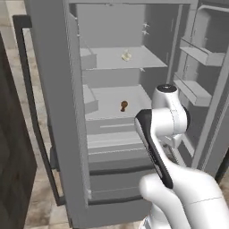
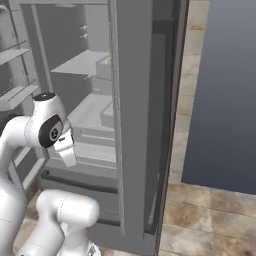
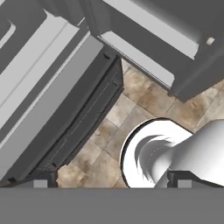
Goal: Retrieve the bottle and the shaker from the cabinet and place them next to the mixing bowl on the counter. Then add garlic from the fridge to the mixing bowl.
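Standing open fridge (image 1: pixel 62 112), garlic (image 1: pixel 126 56) on upper shelf, brown item (image 1: pixel 124 106) below, gripper (image 3: pixel 112 183) spread wide, empty.

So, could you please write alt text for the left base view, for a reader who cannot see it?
An open fridge with a pale grey inside stands before the white robot arm, which rises from the lower right. A pale garlic bulb lies on the upper shelf and a small brown item on the shelf below; door bins hang at the right.
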You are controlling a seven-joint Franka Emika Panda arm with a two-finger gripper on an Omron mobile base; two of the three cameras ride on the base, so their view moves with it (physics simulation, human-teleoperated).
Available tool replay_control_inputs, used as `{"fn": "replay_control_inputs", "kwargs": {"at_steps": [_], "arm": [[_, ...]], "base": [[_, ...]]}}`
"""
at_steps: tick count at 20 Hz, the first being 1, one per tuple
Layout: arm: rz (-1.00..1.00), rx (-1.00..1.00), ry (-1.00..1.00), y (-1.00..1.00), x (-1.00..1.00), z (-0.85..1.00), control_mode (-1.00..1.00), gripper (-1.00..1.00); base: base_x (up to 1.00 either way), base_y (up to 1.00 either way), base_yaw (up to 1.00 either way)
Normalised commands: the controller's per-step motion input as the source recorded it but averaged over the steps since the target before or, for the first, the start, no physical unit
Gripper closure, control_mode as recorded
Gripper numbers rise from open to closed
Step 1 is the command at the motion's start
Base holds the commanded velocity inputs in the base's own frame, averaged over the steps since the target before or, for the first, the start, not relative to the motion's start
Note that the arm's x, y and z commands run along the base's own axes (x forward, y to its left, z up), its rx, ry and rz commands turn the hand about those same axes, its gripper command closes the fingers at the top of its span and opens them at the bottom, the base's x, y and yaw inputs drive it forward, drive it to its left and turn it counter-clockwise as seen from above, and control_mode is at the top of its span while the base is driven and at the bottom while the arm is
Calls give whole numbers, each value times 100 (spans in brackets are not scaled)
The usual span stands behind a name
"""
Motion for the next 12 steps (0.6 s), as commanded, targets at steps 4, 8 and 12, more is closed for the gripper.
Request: {"fn": "replay_control_inputs", "kwargs": {"at_steps": [4,8,12], "arm": [[0,0,0,0,0,0,100,-100],[0,0,0,0,0,0,100,-100],[0,0,0,0,0,0,100,-100]], "base": [[53,3,0],[41,4,0],[21,1,0]]}}
